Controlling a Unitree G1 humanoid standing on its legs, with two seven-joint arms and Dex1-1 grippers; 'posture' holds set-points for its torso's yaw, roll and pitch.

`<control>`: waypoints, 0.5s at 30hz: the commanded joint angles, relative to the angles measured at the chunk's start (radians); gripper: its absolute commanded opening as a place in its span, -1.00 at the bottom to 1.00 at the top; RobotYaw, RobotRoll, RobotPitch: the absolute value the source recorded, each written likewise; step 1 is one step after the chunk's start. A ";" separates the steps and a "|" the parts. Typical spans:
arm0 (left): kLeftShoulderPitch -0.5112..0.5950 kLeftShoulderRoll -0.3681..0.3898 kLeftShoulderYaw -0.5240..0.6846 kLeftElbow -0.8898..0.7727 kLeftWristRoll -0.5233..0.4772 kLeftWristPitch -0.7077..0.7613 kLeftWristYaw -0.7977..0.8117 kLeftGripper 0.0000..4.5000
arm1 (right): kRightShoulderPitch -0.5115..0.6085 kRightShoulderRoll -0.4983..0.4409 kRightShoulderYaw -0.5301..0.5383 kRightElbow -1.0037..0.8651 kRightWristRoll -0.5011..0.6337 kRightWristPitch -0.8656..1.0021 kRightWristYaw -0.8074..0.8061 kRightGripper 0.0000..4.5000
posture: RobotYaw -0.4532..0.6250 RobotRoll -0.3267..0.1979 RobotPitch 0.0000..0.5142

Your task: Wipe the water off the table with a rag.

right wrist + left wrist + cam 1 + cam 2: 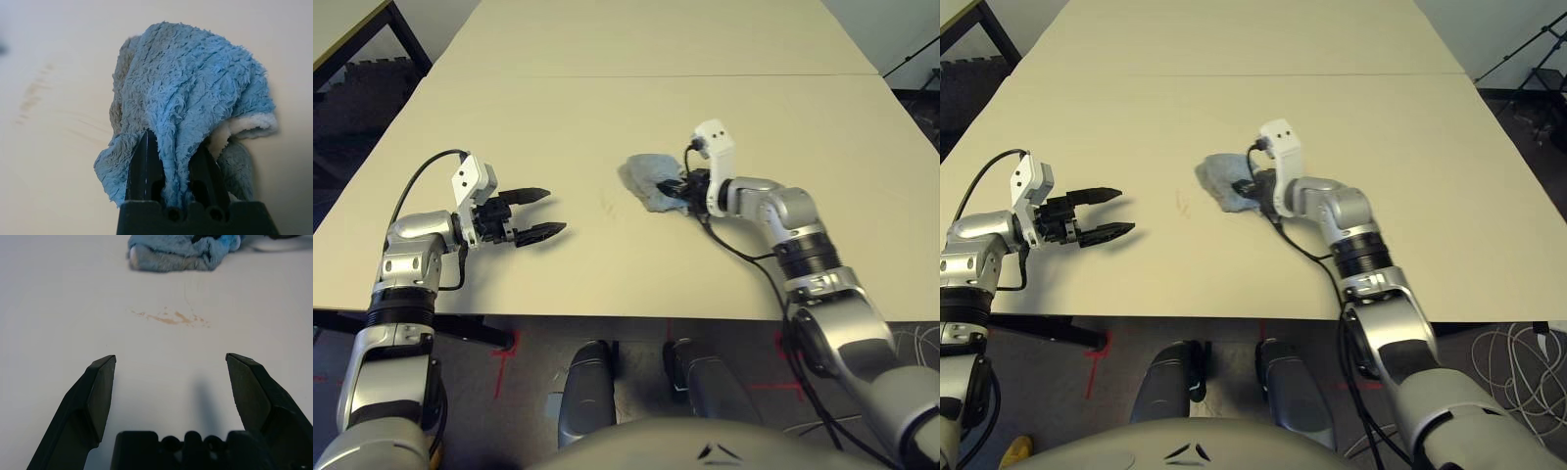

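Right gripper (173, 169): clamped on the rag (190, 93), a fold of terry pinched between the two black fingers (144, 171), cloth bunched up and over them. In the head views, at about 2 o'clock of the table's near half, wrist pointing toward 9 o'clock, black cable trailing back along the silver forearm.

Left gripper (536, 213): fingers spread wide apart, nothing between them; set at about 8 o'clock of the near half, pointing toward 3 o'clock, low over the table; contact with the surface cannot be told.

Rag: soft light blue-grey cloth with a paler whitish edge (247, 125); crumpled heap resting on the table (607, 117) just at 9 o'clock of the right gripper, its far end free, its near end in the grip.

Water (172, 318): thin amber-brown smear with a few specks beside it, on bare tabletop between the two grippers; near the rag at its 8 o'clock, apart from it, not covered. Seen faintly in the head views (605, 204).

Table: pale cream, matte; thin seam line (656, 75) running 9 to 3 o'clock beyond both arms.
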 commanded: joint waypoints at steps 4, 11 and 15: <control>-0.023 -0.005 -0.010 0.031 0.012 -0.017 -0.007 1.00 | 0.072 -0.124 -0.066 -0.106 0.046 0.083 0.059 -0.91 | -0.52 0.25 -0.45; -0.054 -0.019 -0.022 0.062 0.022 -0.028 -0.014 1.00 | 0.038 -0.124 -0.286 -0.211 0.265 0.272 0.060 -0.91 | -0.55 0.25 -0.47; -0.067 -0.025 -0.028 0.076 0.027 -0.034 -0.018 1.00 | -0.033 -0.200 -0.367 -0.155 0.292 0.295 0.038 -0.91 | -0.57 0.25 -0.49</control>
